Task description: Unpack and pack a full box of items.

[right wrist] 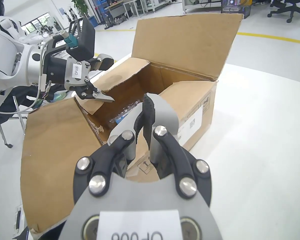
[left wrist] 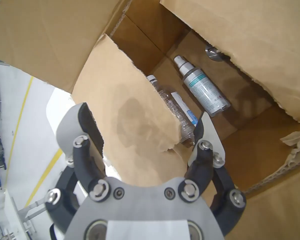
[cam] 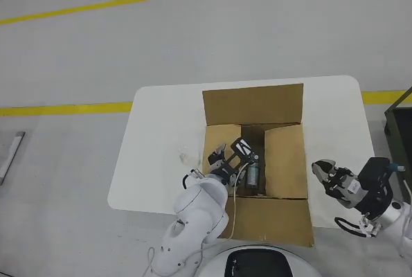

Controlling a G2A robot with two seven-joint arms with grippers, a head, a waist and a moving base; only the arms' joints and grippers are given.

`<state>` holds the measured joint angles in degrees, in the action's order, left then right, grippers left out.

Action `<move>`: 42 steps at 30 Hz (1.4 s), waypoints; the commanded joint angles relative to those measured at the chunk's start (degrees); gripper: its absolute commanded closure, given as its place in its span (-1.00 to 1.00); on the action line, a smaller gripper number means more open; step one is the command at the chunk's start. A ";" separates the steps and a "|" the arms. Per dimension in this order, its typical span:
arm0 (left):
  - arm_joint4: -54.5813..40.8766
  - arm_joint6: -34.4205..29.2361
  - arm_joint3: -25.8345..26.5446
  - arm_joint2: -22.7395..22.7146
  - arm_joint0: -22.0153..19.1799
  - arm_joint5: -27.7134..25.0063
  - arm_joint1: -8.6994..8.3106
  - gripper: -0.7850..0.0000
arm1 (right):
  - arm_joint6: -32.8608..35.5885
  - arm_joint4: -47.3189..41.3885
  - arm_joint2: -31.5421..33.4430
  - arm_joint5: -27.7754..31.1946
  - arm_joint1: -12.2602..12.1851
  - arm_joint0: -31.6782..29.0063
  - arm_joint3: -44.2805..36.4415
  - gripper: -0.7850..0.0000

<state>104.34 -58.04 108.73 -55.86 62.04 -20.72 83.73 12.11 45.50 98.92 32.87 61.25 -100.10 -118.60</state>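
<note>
Box [cam: 286, 166]: spray bottle [cam: 253, 174] lies 12-to-6 inside, 4 o'clock of nearer left gripper [cam: 231, 149], jaws released; right gripper [cam: 319, 168] jaws clenched, empty.

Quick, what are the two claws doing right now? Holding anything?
Left gripper: open, holding nothing, at the box flap.
Right gripper: closed, empty, outside the box.

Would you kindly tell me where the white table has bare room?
Left of the brown cardboard box, to the white table's edge, is bare but for a clear scrap. Right of it is bare, near the right gripper. Its mouth is crowded: left gripper, white spray bottle, clear plastic bottle.
</note>
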 commanded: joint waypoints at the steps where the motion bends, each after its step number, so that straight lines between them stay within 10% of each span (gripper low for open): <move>1: 0.33 0.41 0.56 -0.41 0.51 0.26 -0.06 1.00 | 0.17 0.08 -0.41 -0.06 0.00 0.54 0.26 1.00; 19: -7.11 1.54 7.60 -3.32 1.61 3.43 0.35 1.00 | 3.06 -1.21 -3.10 0.56 -0.14 4.29 1.17 1.00; 21: -7.07 1.17 7.83 -3.87 1.24 3.80 0.36 -1.00 | 4.46 -0.60 -3.79 0.50 -0.20 5.12 1.35 1.00; 42: 4.86 1.38 8.96 -14.13 2.25 1.59 -1.23 -1.00 | 6.92 0.89 -5.16 -1.57 -0.45 5.70 2.60 1.00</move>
<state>108.41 -56.88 118.08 -69.40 64.27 -18.78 82.61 18.97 46.41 93.78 31.44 60.80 -94.31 -116.06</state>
